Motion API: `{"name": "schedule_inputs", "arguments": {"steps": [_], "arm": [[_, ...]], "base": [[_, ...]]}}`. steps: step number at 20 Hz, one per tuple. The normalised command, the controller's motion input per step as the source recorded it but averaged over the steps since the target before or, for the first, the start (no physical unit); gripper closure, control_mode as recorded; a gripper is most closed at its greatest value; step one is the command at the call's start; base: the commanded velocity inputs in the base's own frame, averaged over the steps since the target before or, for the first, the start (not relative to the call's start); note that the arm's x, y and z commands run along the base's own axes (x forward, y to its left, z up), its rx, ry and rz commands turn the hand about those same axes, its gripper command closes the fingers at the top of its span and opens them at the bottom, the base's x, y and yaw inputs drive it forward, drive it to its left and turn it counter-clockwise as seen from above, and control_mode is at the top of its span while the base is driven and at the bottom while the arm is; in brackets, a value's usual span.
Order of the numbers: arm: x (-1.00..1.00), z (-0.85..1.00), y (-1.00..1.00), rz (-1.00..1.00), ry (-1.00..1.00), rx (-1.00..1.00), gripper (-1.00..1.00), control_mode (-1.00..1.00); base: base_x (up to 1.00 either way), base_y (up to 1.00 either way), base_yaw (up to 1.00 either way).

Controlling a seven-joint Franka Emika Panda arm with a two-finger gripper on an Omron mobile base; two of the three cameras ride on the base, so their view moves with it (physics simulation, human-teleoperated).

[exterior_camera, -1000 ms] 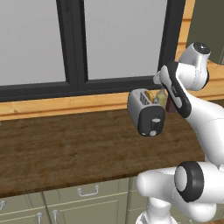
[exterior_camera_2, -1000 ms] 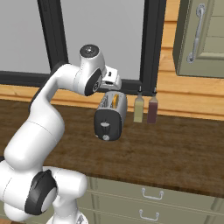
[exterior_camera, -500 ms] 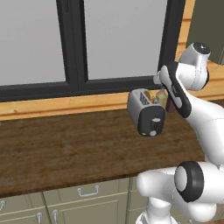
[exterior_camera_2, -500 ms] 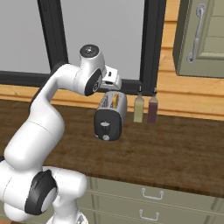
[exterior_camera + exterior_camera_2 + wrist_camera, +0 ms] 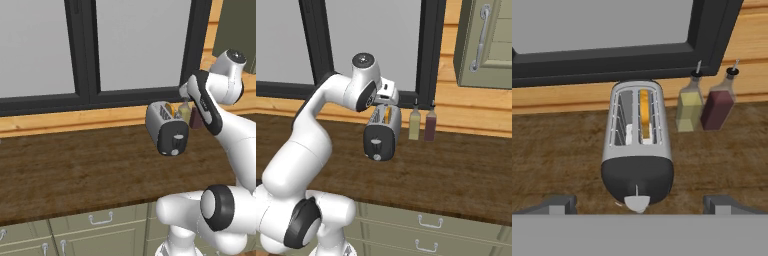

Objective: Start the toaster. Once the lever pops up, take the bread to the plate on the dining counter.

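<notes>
Dark wood worktop [image 5: 75,170] under window. Toaster [image 5: 637,150] on worktop near sill, bread [image 5: 644,114] in right slot. Yellow bottle [image 5: 689,109] and dark red bottle [image 5: 718,107] just beside toaster. Lever [image 5: 637,202] on black end panel. Fingers [image 5: 557,204] spread wide, grasping nothing, hovering above toaster's lever end.

I am looking over a dark wood worktop [image 5: 75,170] that is running along under a black-framed window [image 5: 90,50], with a light wooden sill [image 5: 60,120] lying between the two. Two bottles are standing side by side against that sill, a pale yellow bottle [image 5: 689,107] touching or just beside a dark red bottle [image 5: 718,106]. Sage-green drawers [image 5: 431,227] with metal handles are sitting below the worktop, and a sage-green wall cabinet [image 5: 486,40] is hanging above, right of the window.
</notes>
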Motion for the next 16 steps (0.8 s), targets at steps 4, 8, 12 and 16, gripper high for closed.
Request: {"name": "schedule_inputs", "arguments": {"steps": [4, 8, 12, 16], "arm": [[-0.02, -0.10, -0.21, 0.00, 0.00, 0.02, -1.00, -1.00], [0.00, -0.27, -0.10, 0.00, 0.00, 0.00, -1.00, -1.00], [0.00, -0.42, 0.00, 0.00, 0.00, 0.00, -1.00, -1.00], [0.00, -0.47, 0.00, 0.00, 0.01, 0.00, -1.00, -1.00]], "base": [[0.00, 0.00, 0.00], [0.00, 0.00, 0.00], [0.00, 0.00, 0.00], [0.00, 0.00, 0.00]]}}
